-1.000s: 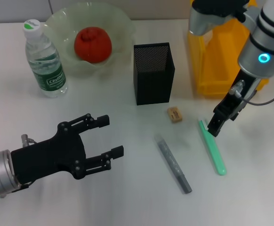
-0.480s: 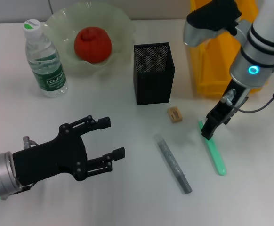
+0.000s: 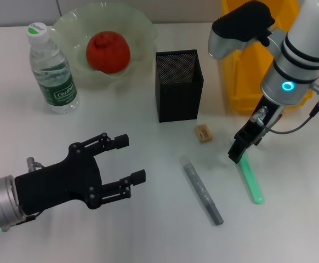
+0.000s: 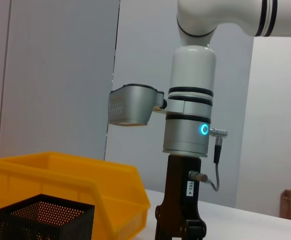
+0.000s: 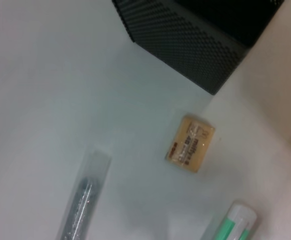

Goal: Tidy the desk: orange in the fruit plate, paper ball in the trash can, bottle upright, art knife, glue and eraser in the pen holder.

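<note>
A green label with white script, not legible, is carried by the bottle (image 3: pixel 52 70). Faint print marks the eraser (image 5: pixel 190 143). The left claw (image 3: pixel 127 160) is spread open; the right claw (image 3: pixel 237 153) cannot be judged.

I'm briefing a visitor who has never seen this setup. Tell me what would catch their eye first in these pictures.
The right gripper hangs low over the far end of the green art knife lying on the desk, in front of the yellow trash can. At the back left, the orange sits in the fruit plate beside the upright bottle. The left gripper hovers open at the near left, away from everything.
</note>
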You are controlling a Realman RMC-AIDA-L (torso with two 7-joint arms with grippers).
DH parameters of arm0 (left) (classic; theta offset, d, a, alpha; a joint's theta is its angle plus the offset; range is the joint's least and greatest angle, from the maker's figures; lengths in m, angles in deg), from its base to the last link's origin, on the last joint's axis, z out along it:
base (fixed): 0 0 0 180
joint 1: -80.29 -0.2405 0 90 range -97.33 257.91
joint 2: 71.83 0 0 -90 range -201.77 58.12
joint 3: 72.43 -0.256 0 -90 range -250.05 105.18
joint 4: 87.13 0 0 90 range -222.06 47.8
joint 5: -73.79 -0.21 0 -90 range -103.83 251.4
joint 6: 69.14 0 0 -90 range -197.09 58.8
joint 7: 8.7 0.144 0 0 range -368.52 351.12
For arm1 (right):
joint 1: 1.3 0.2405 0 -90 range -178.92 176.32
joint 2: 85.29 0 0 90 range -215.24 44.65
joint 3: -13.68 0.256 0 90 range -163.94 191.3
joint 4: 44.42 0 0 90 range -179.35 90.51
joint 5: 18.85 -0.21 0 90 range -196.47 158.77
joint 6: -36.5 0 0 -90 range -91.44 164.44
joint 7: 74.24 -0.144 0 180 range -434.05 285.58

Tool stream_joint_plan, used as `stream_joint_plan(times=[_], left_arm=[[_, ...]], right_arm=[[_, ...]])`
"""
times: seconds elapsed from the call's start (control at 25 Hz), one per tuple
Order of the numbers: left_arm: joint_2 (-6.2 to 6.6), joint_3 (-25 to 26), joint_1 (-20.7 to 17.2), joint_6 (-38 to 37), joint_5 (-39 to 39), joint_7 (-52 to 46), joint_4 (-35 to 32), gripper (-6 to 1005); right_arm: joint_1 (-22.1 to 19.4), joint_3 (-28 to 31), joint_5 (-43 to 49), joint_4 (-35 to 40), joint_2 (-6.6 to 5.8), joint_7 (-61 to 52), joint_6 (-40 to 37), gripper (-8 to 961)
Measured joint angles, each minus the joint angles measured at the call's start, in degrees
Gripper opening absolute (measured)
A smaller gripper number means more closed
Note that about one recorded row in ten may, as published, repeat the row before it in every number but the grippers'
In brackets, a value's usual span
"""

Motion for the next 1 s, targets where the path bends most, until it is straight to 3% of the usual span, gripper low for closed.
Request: stream_joint_plan(times=[1.0], left_arm=[[-0.12,0.3,0.2,0.5,0.3,0.8,0.9,773]], right_arm=[[-0.4,-1.9,-0.7,-1.3,0.04,0.4,2.2,673]])
